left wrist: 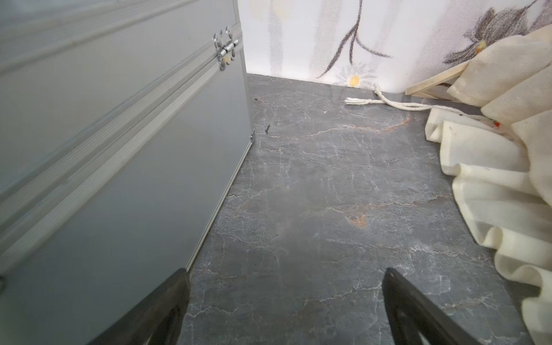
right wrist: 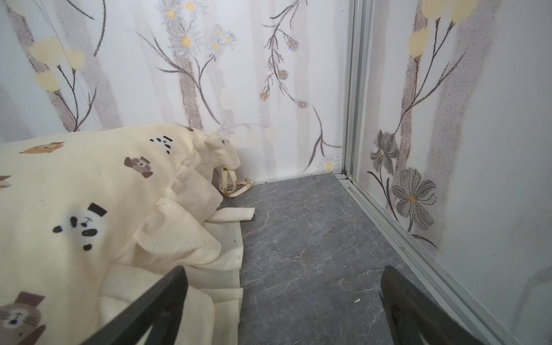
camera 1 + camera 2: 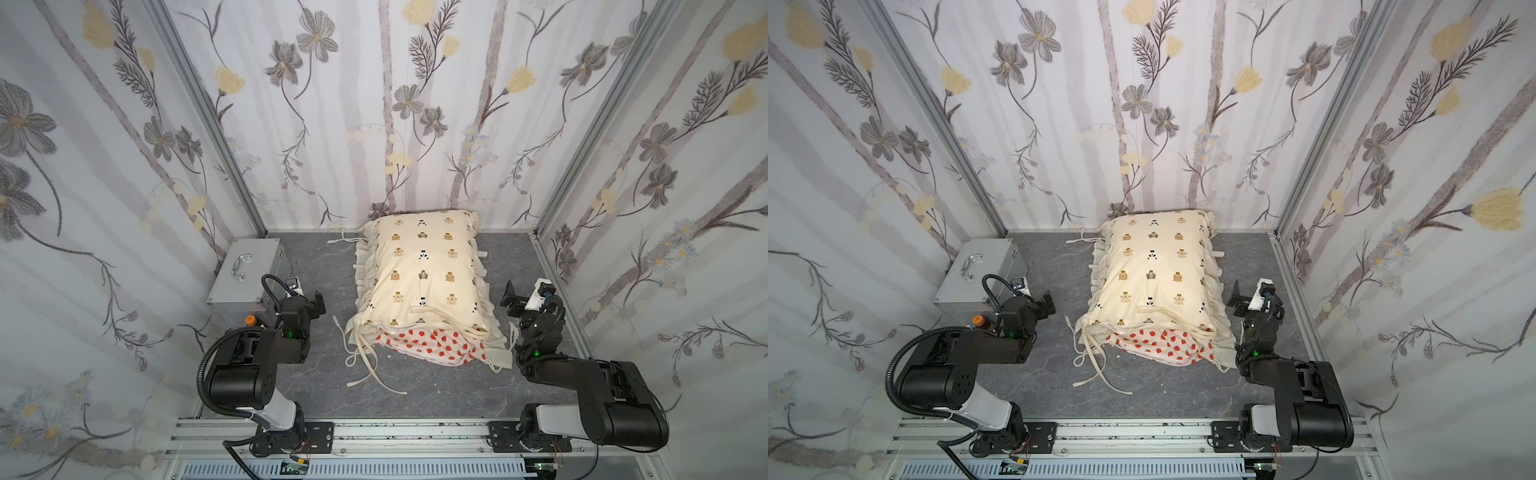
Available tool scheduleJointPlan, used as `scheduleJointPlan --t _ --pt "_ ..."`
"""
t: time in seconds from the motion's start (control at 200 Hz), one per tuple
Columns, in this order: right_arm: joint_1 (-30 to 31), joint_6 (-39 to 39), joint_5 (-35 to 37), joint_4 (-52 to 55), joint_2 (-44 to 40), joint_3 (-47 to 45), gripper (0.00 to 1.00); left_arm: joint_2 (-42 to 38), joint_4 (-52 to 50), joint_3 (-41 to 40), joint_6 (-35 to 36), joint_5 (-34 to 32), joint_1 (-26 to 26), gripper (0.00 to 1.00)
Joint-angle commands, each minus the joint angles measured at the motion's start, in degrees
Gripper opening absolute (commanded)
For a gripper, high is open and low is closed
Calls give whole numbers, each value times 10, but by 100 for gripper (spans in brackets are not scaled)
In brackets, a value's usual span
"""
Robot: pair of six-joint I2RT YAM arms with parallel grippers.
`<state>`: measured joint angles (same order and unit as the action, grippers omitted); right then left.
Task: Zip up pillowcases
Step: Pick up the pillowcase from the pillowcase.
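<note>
My left fingers [image 1: 155, 313] apart, empty, over grey marbled counter [image 1: 313, 209]; right fingers [image 2: 418, 313] apart, empty too. Between them, red-strawberry cream pillow inside bear-print cream ruffled pillowcase [image 3: 424, 266]. Zippers unseen. Risk: loose cream ties [image 3: 365, 347] snagging fingers; pillow dragging along.

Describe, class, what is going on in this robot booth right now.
Nothing is being handled yet. One stuffed pillowcase lies mid-table: the bear-print pillowcase around the strawberry pillow, whose near end peeks out, long ties trailing on the grey tabletop. The left tool hangs open beside the metal case; the right tool hangs open by the pillowcase's other side. Neither holds anything, and no zipper is visible.
</note>
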<state>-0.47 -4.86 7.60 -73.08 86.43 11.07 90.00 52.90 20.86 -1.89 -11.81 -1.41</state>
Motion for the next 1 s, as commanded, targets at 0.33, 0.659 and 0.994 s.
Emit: scheduleJointPlan --t 0.33,0.659,0.994 --pt "1 8 -6 -17 1 1 100 0 20 3 -6 1 0 100" --pt "1 8 -5 -16 1 1 100 1 20 3 -5 2 0 100" --pt "1 9 -12 -15 1 2 100 1 19 3 -5 2 0 100"
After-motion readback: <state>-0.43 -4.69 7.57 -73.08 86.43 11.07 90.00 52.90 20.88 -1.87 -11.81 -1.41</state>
